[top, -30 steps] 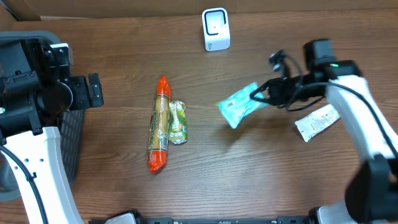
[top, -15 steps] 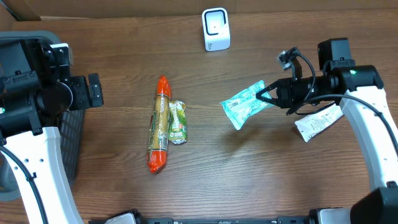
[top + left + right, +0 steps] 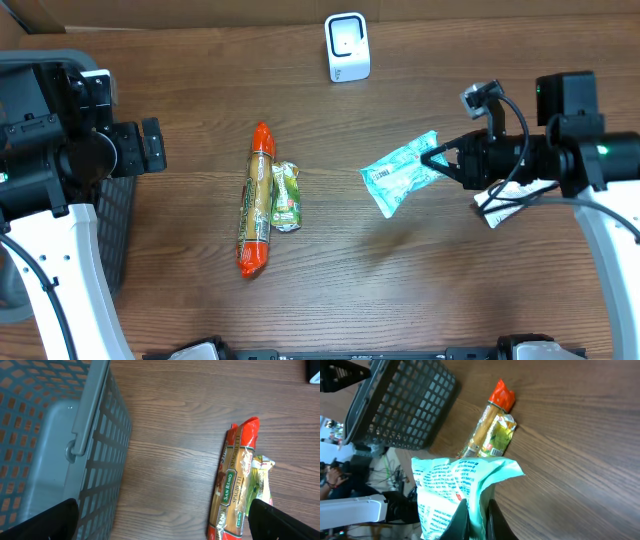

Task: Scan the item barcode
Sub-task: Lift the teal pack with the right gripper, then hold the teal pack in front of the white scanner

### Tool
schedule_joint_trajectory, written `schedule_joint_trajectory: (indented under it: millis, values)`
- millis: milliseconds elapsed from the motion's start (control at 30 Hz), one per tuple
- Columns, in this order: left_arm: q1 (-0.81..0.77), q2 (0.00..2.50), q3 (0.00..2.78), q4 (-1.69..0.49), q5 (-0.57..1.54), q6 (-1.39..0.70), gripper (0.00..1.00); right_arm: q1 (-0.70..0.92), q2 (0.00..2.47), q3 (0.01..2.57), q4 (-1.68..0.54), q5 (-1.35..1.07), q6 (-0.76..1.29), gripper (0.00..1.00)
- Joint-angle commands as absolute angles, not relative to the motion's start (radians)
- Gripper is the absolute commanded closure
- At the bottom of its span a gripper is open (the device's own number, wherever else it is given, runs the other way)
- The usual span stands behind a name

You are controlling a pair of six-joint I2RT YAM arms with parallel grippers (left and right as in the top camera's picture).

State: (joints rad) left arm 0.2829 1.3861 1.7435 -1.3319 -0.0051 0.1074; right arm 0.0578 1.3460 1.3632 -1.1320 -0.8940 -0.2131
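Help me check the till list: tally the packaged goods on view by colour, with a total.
long red-and-yellow spaghetti packet: 1
small green plastic pouch: 1
teal crinkled plastic packet: 1
white printed plastic packet: 1
Total: 4

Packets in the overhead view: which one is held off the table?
The pale teal packet, pinched by the right gripper; the spaghetti pack, green packet and white packet lie flat.

Scanner [image 3: 347,46] upper centre; spaghetti pack [image 3: 256,199] and pouch [image 3: 286,196] side by side, centre-left; basket [image 3: 120,230] at left edge; packet [image 3: 402,172] right of centre; flat pack [image 3: 510,197], apparently on the table [image 3: 400,290], far right.
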Motion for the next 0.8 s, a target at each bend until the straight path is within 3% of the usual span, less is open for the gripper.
schedule_joint_trajectory:
  millis: [0,267,467,533,767]
  values:
    - [0.281,1.386,1.751,-1.331,-0.010,0.123,0.00,0.055,1.289,1.397,-1.104,-0.852,-0.201,0.96]
    - [0.281,1.386,1.751,-1.331,-0.010,0.123,0.00,0.165,1.287,1.396,-0.952,-0.419,0.019,0.96]
    - [0.281,1.386,1.751,-1.331,-0.010,0.123,0.01,0.402,1.408,1.396,-0.711,0.222,0.134,0.96]
    - [0.281,1.386,1.751,-1.331,-0.010,0.123,0.00,0.485,1.503,1.396,-0.559,0.406,-0.002,0.96]
    - [0.281,1.386,1.751,-1.331,-0.010,0.123,0.00,0.539,1.731,1.396,-0.116,0.548,-0.585,0.96]
